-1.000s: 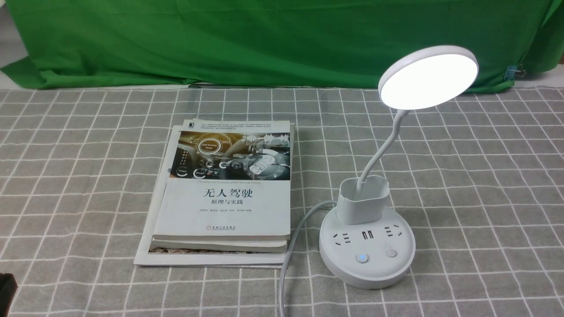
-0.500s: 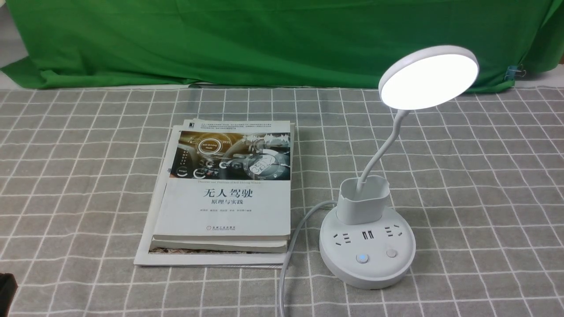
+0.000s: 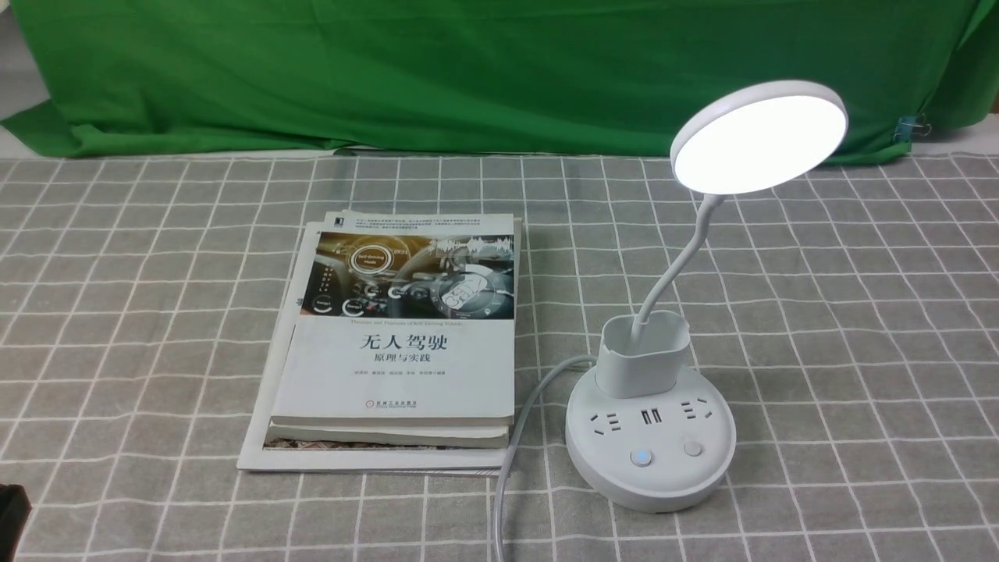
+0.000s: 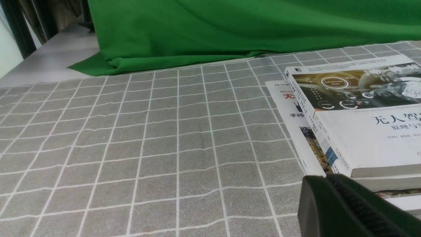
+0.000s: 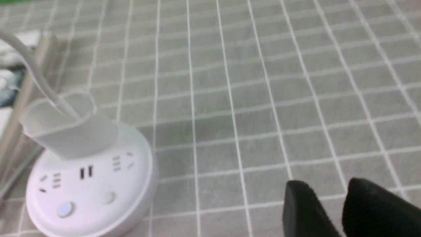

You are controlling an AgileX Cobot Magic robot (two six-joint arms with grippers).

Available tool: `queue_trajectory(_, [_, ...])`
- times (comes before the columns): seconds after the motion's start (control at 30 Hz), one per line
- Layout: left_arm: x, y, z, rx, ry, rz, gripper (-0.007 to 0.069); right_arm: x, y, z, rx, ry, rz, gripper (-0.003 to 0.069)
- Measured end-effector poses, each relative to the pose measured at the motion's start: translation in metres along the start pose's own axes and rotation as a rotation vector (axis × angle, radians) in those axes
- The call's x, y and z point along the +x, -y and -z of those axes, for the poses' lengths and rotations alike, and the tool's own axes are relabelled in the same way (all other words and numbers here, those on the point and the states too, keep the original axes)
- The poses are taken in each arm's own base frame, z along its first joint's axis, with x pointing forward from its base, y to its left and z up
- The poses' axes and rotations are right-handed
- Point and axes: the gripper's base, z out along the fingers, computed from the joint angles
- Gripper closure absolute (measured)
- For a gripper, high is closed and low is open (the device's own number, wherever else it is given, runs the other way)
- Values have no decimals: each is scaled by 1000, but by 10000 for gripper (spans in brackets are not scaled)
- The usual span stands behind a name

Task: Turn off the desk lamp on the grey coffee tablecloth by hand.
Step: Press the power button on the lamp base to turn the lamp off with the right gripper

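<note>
The white desk lamp stands on the grey coffee tablecloth [image 3: 858, 312] at the right. Its disc head [image 3: 759, 136] is lit. Its round base [image 3: 650, 445] carries a pen cup [image 3: 644, 351], sockets, a button glowing blue [image 3: 641, 457] and a plain button [image 3: 693, 448]. In the right wrist view the base [image 5: 88, 184] lies off to one side of my right gripper [image 5: 327, 184], which is open, empty and above bare cloth. My left gripper [image 4: 325, 177] is shut and empty, well to the left of the books. Only a black corner of the left hand [image 3: 12, 507] shows in the front view.
A stack of books [image 3: 398, 343] lies left of the lamp; it also shows in the left wrist view [image 4: 355, 115]. The lamp's grey cable [image 3: 519, 437] runs between books and base to the front edge. A green backdrop [image 3: 468, 70] hangs behind.
</note>
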Motion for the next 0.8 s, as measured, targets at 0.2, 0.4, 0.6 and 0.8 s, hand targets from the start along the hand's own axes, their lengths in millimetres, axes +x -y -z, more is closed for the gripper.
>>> queue_trajectory(0.2, [0, 0, 0, 0, 0, 0, 624, 8, -4, -32, -30, -182, -74, 440])
queue_trajectory(0.4, [0, 0, 0, 0, 0, 0, 624, 23, -23, -59, -136, -375, 2, 522])
queue_trajectory(0.6, [0, 0, 0, 0, 0, 0, 624, 12, -49, -83, -226, -512, 141, 633])
queue_trajectory(0.8, [0, 0, 0, 0, 0, 0, 624, -3, -85, -94, -298, -517, 294, 634])
